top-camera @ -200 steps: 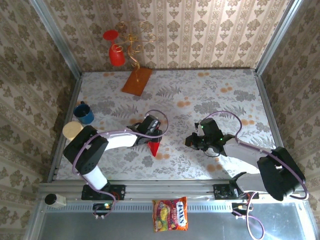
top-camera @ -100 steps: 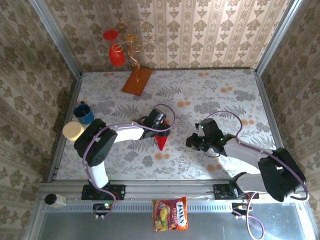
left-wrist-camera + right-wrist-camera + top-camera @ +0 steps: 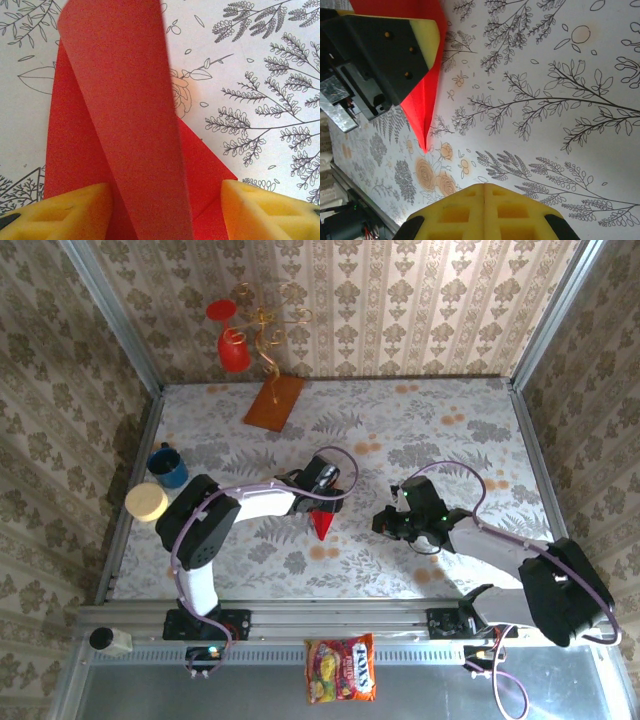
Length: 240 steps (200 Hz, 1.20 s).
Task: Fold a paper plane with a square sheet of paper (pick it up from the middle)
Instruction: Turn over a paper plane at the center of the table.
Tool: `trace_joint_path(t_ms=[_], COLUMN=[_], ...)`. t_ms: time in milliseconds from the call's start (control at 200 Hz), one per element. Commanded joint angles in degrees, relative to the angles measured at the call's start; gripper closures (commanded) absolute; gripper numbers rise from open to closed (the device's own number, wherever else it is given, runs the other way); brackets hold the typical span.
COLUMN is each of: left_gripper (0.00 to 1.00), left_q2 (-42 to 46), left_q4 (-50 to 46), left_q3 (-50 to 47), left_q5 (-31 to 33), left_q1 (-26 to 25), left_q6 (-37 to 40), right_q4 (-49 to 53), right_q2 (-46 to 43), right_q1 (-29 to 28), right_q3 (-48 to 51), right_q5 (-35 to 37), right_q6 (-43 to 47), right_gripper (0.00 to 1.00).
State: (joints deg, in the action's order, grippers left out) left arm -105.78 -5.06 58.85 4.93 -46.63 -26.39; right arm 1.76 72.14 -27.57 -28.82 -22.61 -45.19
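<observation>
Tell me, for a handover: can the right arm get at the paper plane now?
Probably yes. The right gripper, shut, sits beside the paper plane with bare table between; its tip is free, though the left gripper straddles the wide end.

The left gripper (image 3: 162,190) parted wide, the right gripper (image 3: 484,192) clamped together.

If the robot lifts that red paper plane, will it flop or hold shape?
Probably very light: the paper plane is just thin folded paper. Its creases likely stiffen it lengthwise, but one flap stands up unpressed, so it may spring open.
</observation>
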Motion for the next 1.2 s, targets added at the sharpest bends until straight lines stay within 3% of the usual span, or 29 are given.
trace_joint_path(t_ms=[0, 320, 1195], left_gripper=[0.39, 0.39, 0.39], left_q2=[-1.1, 3.6, 4.7], left_q4=[-5.8, -6.4, -5.0], left_q3=[0.1, 3.6, 0.9], left_q5=[-1.5, -5.6, -5.4], left_q1=[-0.1, -0.1, 1.2], left_q6=[1.6, 2.5, 2.5], right_q4=[1.8, 1.4, 1.3], right_q2=[-1.3, -0.7, -0.2], right_q1=[0.3, 0.3, 0.2], right_q3=[-1.6, -2.2, -2.6], right_q5=[1.2, 0.2, -0.5], right_q6=[0.3, 0.4, 0.8], right_gripper=[1.00, 1.00, 1.00])
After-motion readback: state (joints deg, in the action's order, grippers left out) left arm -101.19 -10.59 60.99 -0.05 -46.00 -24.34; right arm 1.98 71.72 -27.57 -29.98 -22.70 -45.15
